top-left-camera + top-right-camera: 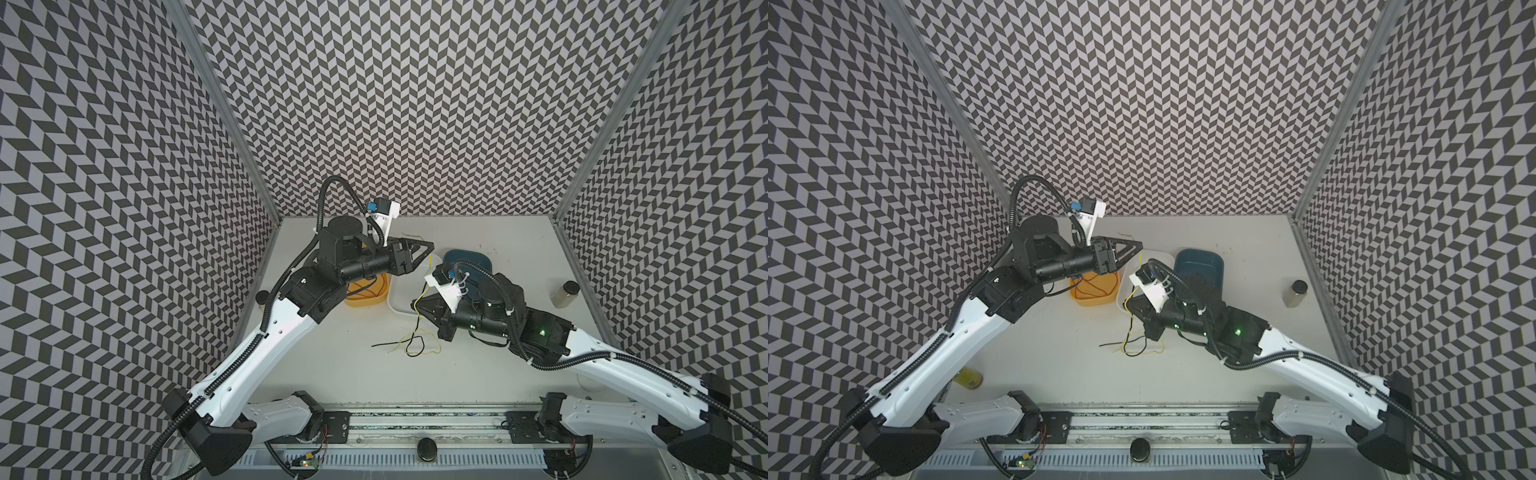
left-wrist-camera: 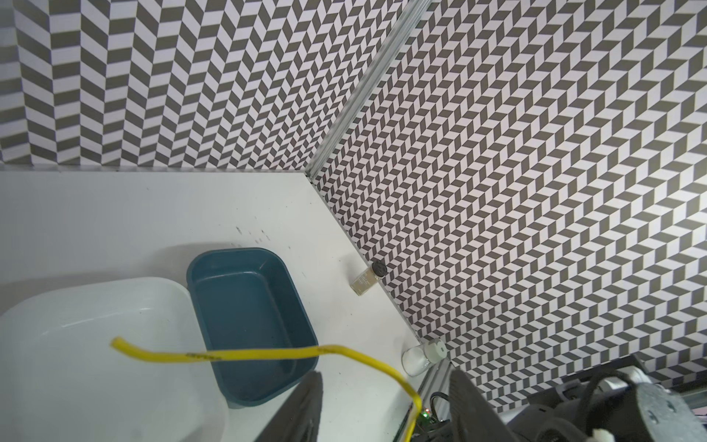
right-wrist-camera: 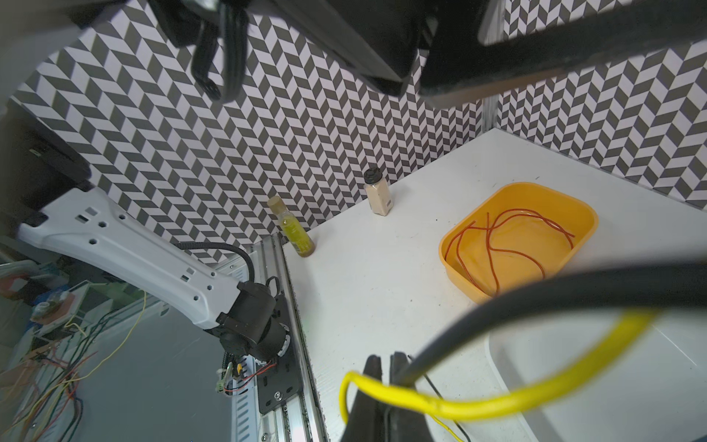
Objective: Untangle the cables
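A yellow cable hangs in the air and passes through the gap between the fingers of my left gripper, which is open; neither finger touches it. My right gripper is shut, and a black cable comes out from between its fingers. The yellow cable lies across those fingers. Below it, yellow and black cables trail into a loose tangle on the table. In both top views my left gripper is raised above the tubs. Red cables lie in the orange tub.
A white tub and a blue tub stand side by side right of the orange tub. A capped jar stands by the right wall. A yellow bottle and a spice jar stand along the left wall.
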Controlling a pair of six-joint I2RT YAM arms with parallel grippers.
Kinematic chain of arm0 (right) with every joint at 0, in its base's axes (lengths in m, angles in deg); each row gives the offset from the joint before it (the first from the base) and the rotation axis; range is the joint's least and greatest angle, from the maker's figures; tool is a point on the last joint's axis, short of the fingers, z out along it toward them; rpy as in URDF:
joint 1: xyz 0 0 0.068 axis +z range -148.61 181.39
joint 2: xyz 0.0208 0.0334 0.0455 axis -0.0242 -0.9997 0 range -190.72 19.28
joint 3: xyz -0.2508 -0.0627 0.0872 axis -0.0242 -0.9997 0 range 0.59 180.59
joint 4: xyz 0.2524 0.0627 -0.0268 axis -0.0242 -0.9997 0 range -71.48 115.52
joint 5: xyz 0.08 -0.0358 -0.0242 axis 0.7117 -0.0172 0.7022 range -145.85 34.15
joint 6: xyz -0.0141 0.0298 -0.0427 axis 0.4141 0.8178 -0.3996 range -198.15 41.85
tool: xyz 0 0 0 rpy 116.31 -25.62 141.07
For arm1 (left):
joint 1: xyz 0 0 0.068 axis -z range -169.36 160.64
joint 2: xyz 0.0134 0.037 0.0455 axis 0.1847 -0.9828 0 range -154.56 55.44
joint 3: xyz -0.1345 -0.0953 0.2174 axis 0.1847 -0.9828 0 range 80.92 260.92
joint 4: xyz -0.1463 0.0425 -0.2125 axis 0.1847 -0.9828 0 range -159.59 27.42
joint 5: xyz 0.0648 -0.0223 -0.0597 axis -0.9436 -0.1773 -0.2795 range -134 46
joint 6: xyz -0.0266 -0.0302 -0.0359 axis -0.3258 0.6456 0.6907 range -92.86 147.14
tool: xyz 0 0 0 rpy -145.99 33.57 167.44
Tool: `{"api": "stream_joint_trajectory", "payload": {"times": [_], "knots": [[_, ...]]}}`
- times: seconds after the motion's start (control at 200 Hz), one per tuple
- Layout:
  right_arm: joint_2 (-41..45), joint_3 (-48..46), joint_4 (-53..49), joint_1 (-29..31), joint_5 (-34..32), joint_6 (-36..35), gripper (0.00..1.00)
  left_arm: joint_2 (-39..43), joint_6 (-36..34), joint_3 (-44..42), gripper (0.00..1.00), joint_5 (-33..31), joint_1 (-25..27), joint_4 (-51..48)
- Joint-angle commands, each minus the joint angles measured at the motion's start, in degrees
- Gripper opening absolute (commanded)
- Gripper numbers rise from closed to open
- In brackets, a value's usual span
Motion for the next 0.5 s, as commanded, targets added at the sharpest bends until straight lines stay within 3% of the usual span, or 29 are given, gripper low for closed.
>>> {"api": "stream_joint_trajectory", "payload": {"times": [0.0,0.275,0.381,0.496], "knots": [[-1.17,1.64,0.56,0.33,-0.71,-2.42,0.0,0.03,-0.56,1.78,0.48,0.61,-0.02,-0.54],[-0.99,1.55,0.66,0.35,-1.55,-2.32,0.0,0.04,-1.67,2.71,0.18,0.13,-0.09,-1.9],[-0.49,1.25,0.53,0.38,-2.5,-2.28,0.0,0.56,-2.35,2.86,0.0,-0.65,-0.32,-2.81],[0.93,-0.73,1.62,0.27,-5.19,-1.16,0.0,1.9,-2.9,3.74,0.0,-2.02,-1.14,-4.54]]}}
